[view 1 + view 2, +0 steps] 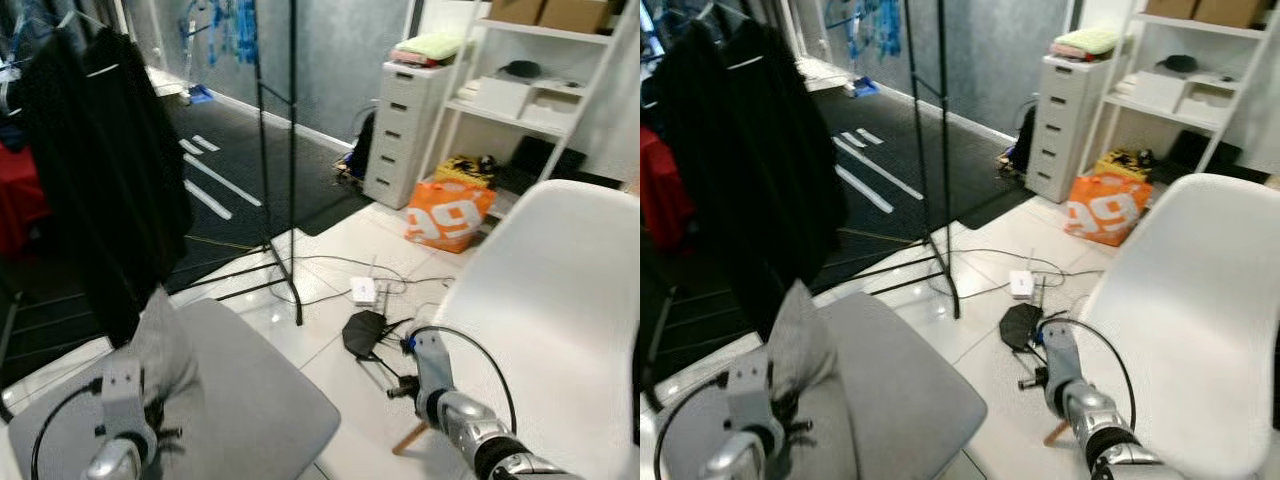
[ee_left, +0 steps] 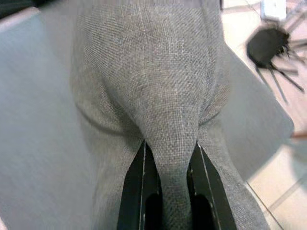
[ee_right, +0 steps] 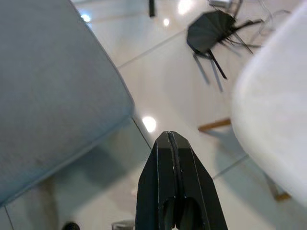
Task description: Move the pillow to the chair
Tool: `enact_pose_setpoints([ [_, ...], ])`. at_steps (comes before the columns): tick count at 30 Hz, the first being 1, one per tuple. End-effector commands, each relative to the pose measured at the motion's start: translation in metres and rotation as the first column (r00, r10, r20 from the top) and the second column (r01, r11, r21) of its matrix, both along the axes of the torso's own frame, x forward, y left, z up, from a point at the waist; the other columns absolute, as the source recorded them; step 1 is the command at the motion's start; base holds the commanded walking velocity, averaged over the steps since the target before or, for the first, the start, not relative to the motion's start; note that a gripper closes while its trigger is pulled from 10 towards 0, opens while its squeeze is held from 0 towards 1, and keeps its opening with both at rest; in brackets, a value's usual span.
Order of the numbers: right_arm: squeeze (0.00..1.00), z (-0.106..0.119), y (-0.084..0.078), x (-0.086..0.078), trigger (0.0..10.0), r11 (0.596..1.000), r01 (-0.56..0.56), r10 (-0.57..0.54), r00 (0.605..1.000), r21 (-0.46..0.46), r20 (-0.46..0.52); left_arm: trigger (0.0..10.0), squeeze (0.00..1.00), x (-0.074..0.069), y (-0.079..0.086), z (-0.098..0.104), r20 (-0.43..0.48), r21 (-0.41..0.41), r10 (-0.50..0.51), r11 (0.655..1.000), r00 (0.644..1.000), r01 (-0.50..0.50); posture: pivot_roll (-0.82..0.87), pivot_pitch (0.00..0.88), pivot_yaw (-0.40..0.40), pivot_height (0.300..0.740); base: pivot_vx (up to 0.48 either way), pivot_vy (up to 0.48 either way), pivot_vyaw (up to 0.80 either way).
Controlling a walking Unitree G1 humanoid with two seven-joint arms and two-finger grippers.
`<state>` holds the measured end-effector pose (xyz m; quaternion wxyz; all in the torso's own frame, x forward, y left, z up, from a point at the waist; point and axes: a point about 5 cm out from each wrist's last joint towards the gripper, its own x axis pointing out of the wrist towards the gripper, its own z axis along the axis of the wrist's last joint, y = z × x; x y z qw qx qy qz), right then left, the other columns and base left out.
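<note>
The white chair (image 1: pixel 560 330) fills the right of the head view, and the grey pillow (image 1: pixel 210 400) lies lower left on a grey seat. Your left gripper (image 2: pixel 169 165) has pinched a raised fold of that pillow between its fingers. Your right gripper (image 3: pixel 171 158), fingers pressed together and empty, hangs over tile between the two. Lift high before swinging right, so the sagging fabric clears the chair's rim.

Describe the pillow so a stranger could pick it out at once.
Start at the white chair on the robot's right; across the tiled gap, to its left, lies a large flat grey cushion. The pillow is the bunched grey woven fabric standing up from it, pinched by the left gripper: rough and crumpled, unlike the smooth cushion.
</note>
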<state>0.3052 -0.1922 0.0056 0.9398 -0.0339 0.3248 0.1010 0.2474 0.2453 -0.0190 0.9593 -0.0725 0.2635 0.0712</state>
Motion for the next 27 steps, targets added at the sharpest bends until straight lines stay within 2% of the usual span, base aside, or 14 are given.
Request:
enact_pose_setpoints([
  [1, 0.0, 0.0, -0.004, -0.001, 10.0, 1.0, 0.008, -0.007, 1.0, -0.004, 0.002, 10.0, 0.0, 0.008, -0.008, 0.005, 0.035, 0.009, -0.035, 0.999, 0.999, 0.034, -0.17, 0.026, -0.038, 0.74, 0.0, -0.48, 0.0],
  [2, 0.0, 0.0, -0.006, -0.001, 10.0, 1.0, 0.011, -0.011, 1.0, -0.007, 0.003, 10.0, 0.0, 0.005, -0.012, 0.0, 0.023, -0.009, -0.03, 1.0, 0.999, 0.03, -0.17, 0.026, -0.041, 0.74, 0.0, -0.48, 0.0],
  [8, 0.0, 0.007, -0.009, 0.005, 10.0, 1.0, 0.022, -0.022, 0.999, -0.015, 0.024, 10.0, 0.0, 0.005, -0.014, -0.002, 0.021, -0.017, -0.024, 1.0, 0.999, 0.025, -0.17, 0.024, -0.046, 0.74, 0.0, -0.48, 0.0],
  [27, 0.0, 0.013, -0.009, 0.01, 10.0, 1.0, 0.022, -0.021, 0.999, -0.017, 0.049, 10.0, 0.0, 0.003, -0.018, -0.007, 0.014, -0.021, -0.034, 0.999, 0.999, 0.034, -0.17, 0.011, -0.042, 0.74, 0.0, -0.48, 0.0],
])
